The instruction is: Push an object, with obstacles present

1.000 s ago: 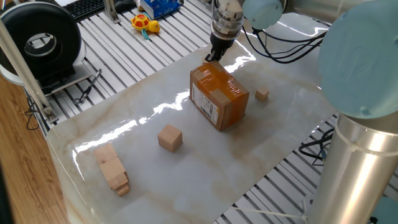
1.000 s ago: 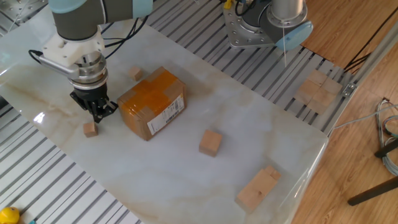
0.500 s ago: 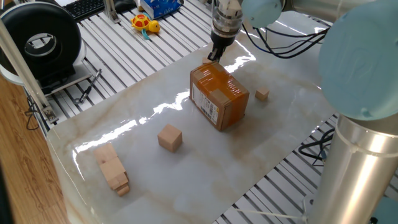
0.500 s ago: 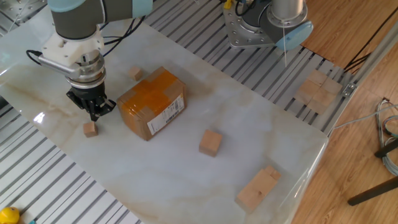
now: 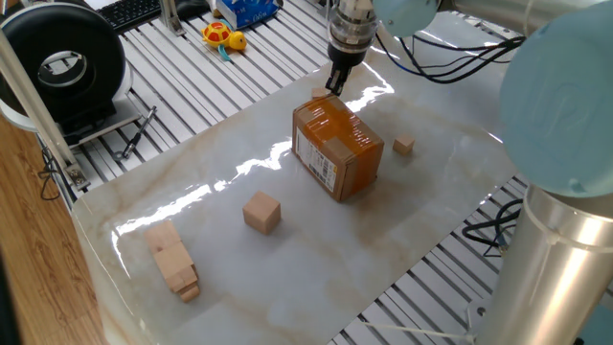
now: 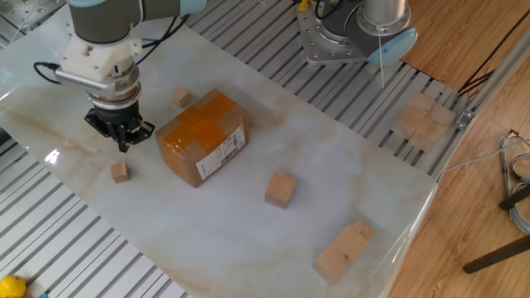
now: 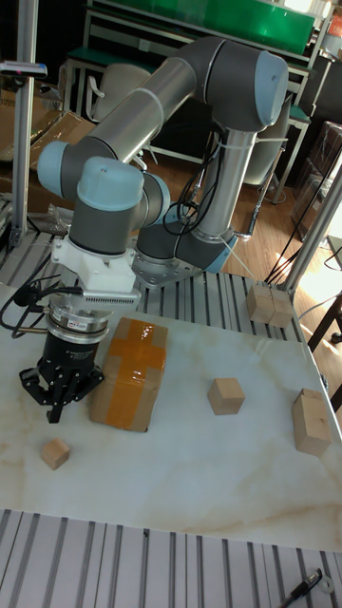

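Near the table edge, the tiny cube point(image 6: 121, 171) lies just below the closed, empty gripper point(image 6: 124, 146).

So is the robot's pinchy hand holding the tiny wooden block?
No. The gripper hangs above the table with its fingers together and nothing between them. The tiny tan wooden cube sits apart on the white marble table, untouched.

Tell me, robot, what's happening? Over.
Gripper empty, fingers together, off the table. Tiny tan wooden cube sits just beyond, untouched. Brown taped cardboard box close beside.
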`<state>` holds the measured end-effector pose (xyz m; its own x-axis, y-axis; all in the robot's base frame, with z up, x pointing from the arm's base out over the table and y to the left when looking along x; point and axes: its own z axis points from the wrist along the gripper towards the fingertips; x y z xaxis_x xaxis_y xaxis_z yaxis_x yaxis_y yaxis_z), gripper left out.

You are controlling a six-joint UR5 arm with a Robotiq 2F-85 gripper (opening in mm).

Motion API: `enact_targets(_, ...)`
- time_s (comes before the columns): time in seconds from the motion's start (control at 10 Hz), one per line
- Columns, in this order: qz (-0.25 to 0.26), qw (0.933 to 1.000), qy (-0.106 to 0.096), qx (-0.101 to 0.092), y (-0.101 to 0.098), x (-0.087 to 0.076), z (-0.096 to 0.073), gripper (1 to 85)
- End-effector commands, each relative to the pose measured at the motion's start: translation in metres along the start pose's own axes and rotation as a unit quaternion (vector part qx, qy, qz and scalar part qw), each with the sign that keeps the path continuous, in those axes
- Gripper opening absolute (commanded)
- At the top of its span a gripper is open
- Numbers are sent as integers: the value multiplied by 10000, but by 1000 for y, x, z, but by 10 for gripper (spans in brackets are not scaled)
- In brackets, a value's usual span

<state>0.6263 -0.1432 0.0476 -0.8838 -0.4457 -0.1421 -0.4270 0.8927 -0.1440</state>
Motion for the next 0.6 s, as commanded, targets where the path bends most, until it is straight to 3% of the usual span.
enact_targets(0.0, -13, 9998, -170, -103, 3, -3, -8, 13)
enact_targets(0.2, 389, 9973, -163, -600, 29, -4, -10, 13)
enact_targets(0.5, 377, 9974, -136, -595, 28, -2, -10, 13)
